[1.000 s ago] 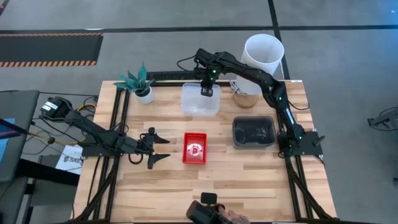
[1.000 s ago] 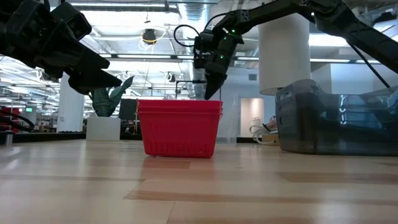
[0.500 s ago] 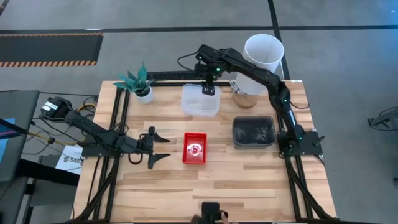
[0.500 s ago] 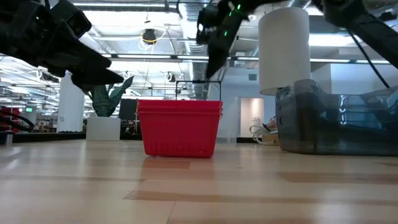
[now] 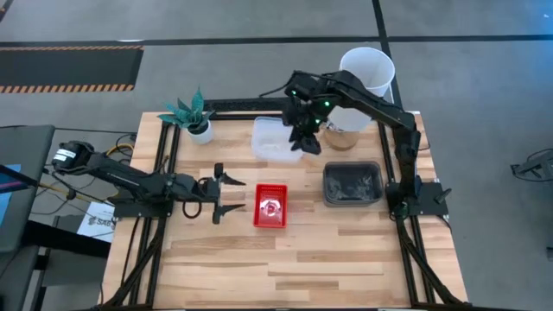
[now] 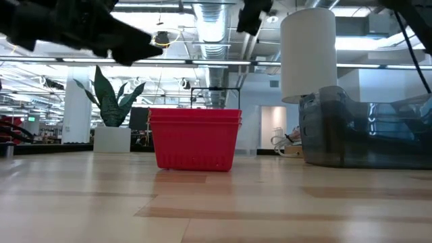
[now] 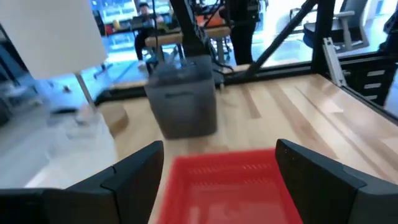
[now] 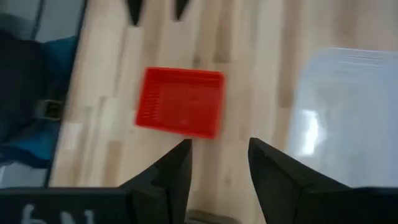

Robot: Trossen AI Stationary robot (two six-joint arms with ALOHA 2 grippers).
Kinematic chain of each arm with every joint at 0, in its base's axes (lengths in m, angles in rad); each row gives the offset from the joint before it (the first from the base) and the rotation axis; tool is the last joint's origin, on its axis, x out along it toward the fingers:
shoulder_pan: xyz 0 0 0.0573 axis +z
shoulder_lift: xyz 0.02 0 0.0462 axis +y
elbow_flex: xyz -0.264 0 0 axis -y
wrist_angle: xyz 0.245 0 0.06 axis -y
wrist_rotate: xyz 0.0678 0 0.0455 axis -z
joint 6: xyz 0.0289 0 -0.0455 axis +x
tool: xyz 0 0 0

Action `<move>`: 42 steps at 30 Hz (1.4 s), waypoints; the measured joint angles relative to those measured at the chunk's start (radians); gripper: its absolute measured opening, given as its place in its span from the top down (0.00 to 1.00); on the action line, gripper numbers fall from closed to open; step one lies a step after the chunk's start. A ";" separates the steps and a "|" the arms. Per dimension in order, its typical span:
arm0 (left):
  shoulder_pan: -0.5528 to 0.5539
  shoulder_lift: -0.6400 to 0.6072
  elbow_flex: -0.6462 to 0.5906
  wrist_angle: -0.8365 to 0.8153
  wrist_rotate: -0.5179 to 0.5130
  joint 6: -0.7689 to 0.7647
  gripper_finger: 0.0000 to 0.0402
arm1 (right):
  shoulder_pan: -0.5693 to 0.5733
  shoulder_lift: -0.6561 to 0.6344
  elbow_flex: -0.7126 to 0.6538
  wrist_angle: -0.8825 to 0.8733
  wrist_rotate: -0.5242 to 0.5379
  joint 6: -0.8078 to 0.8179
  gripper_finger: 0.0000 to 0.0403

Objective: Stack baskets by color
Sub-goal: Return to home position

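Note:
A red basket stack stands at the table's middle, a clear basket stack behind it, and a dark grey stack to the right. My left gripper hovers open just left of the red baskets, pointing level at them, with nothing between its fingers. My right gripper hangs open high over the clear stack's right edge, pointing down. In its wrist view my right gripper is empty above the bare table between the red baskets and the clear baskets.
A tall white cylinder stands at the far right corner, with a small brown container in front of it. A potted green plant sits at the far left. The near half of the table is bare wood.
My right gripper has risen from the far edge of the clear stack and swung toward the table's right and near side, high above it. My left gripper has lifted, rolled a little, and edged toward the red baskets. The baskets have stayed in place.

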 joint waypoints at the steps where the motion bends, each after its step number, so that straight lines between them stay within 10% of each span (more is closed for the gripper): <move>1: 0.012 -0.003 0.016 -0.012 0.009 0.020 0.26 | 0.013 -0.008 0.000 -0.012 -0.004 0.007 0.57; 9: 0.091 -0.185 0.207 -0.448 0.015 0.131 0.26 | 0.122 -0.085 -0.066 -0.034 -0.008 0.022 0.66; 18: 0.113 -0.496 0.227 -0.699 0.013 0.076 0.26 | 0.153 -0.483 -0.740 0.434 -0.008 0.093 0.77; 28: 0.113 -0.745 0.086 -0.693 -0.013 -0.035 0.26 | 0.149 -0.957 -1.414 1.054 0.018 0.279 0.81; 42: 0.113 -0.869 -0.060 -0.670 -0.076 -0.151 0.26 | 0.148 -1.322 -1.947 1.551 0.267 0.480 0.82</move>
